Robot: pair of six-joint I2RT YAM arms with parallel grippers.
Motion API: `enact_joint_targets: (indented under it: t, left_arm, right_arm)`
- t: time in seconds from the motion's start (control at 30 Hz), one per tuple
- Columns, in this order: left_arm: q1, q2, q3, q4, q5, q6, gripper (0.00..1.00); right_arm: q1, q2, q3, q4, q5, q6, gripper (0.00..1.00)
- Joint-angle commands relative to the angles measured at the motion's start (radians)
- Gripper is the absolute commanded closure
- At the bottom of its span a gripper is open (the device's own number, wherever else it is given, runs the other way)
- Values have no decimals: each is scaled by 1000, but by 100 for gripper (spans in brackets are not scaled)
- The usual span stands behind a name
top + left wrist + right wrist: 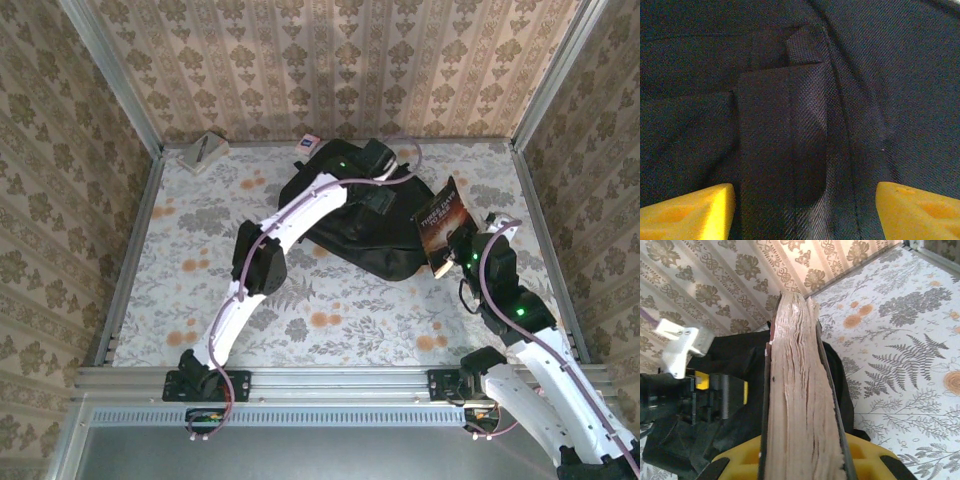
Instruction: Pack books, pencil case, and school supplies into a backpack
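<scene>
Right hand (pixel 802 465) is clamped on a dark book (pixel 440 222), held upright at the right edge of the backpack (pixel 365 240) on the desk (pixel 330 300). Left hand (pixel 805 210) hovers wide open over the bag's fabric.

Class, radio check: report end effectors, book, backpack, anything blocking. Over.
Left end effector open over backpack. Right end effector shut on dark book, beside backpack. Nothing seen blocking; packet, block by far wall.
</scene>
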Motion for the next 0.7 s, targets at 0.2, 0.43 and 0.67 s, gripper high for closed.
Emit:
enact_joint_targets:
  t: [0.2, 0.43, 0.67]
  left_arm:
    - [-18, 86, 62, -55, -196, 85, 65]
    - [13, -14, -24, -5, -74, 36, 100]
    - [92, -211, -190, 62, 84, -16, 100]
  right_arm:
    - [-23, -26, -16, 110, -71, 1, 100]
    - [-24, -55, 6, 85, -36, -16, 100]
    - [-24, -70, 40, 43, 27, -4, 100]
